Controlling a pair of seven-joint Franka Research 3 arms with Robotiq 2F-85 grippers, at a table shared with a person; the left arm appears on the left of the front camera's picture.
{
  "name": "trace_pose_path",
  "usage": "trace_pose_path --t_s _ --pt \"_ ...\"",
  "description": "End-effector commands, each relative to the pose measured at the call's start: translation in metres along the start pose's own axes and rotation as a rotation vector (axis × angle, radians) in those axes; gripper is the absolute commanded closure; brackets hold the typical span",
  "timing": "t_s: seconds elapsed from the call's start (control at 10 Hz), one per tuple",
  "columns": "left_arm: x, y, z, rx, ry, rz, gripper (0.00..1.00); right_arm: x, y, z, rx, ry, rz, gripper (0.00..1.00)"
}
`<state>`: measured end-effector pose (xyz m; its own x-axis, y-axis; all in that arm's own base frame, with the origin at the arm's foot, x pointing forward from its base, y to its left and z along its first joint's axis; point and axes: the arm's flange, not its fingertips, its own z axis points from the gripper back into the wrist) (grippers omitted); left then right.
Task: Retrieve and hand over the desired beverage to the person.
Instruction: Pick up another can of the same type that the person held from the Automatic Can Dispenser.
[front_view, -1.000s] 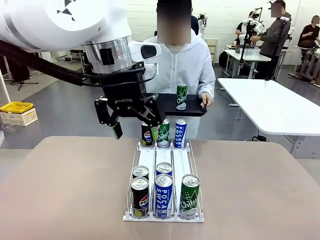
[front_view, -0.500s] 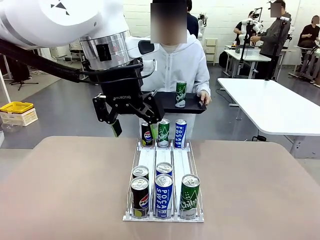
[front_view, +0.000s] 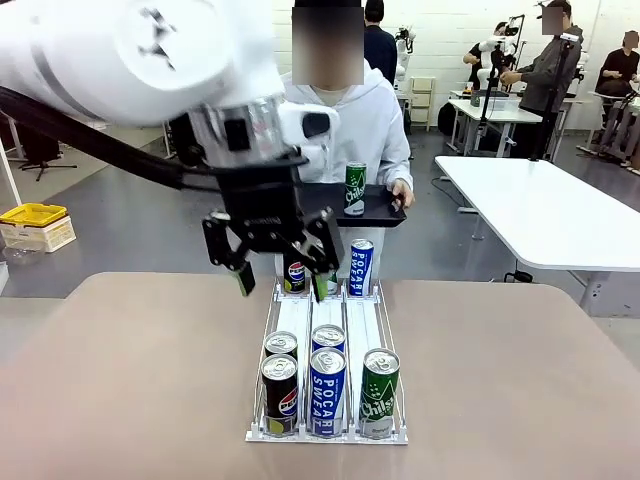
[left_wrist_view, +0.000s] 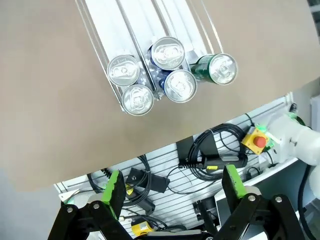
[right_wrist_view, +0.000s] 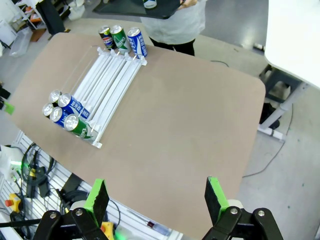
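The person (front_view: 350, 120) in a white hooded jacket stands at the far side and holds a black tray (front_view: 380, 210) on which a green can (front_view: 355, 188) stands upright. My left gripper (front_view: 282, 285) hangs open and holds nothing high above the table's near side, by the near end of the white can rack (front_view: 300, 318). In the left wrist view the open left gripper (left_wrist_view: 173, 185) looks down on the near cans (left_wrist_view: 167, 52). My right gripper (right_wrist_view: 156, 200) is open, high above the table's near right, far from the rack (right_wrist_view: 107, 75).
The rack holds a Pepsi can (front_view: 279, 393), a blue Pocari can (front_view: 327, 390) and a green can (front_view: 379, 392) at the near end. A white table (front_view: 540, 210) stands back right. Cables and a red stop button (left_wrist_view: 257, 141) lie below the table's near edge.
My left gripper has dropped lower and shifted slightly right, still high above the table's near side. The person has drawn the tray with the green can a little left.
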<state>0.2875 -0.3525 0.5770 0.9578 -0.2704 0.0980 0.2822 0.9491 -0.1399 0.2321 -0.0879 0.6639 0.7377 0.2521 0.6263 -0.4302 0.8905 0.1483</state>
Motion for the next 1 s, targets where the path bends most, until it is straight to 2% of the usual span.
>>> trace_pose_path --t_s 0.0,0.3,0.5,0.7,0.9 --pt "-0.004 -0.032 -0.026 0.125 -0.023 0.086 0.0 0.001 -0.001 -0.001 -0.006 -0.002 -0.005 0.0" --pt "-0.007 -0.06 -0.057 0.257 -0.081 0.078 0.0 0.001 -0.001 -0.001 -0.006 -0.002 -0.005 0.0" --pt "0.0 -0.069 -0.078 0.234 -0.109 0.117 0.0 0.001 -0.001 -0.001 -0.006 -0.002 -0.005 0.0" --pt "0.008 -0.06 -0.09 0.194 -0.128 0.157 0.0 0.001 -0.001 -0.001 -0.006 -0.002 -0.005 0.0" --pt "0.016 -0.052 -0.106 0.197 -0.124 0.249 0.0 0.001 -0.001 -0.001 -0.006 -0.002 -0.005 0.0"
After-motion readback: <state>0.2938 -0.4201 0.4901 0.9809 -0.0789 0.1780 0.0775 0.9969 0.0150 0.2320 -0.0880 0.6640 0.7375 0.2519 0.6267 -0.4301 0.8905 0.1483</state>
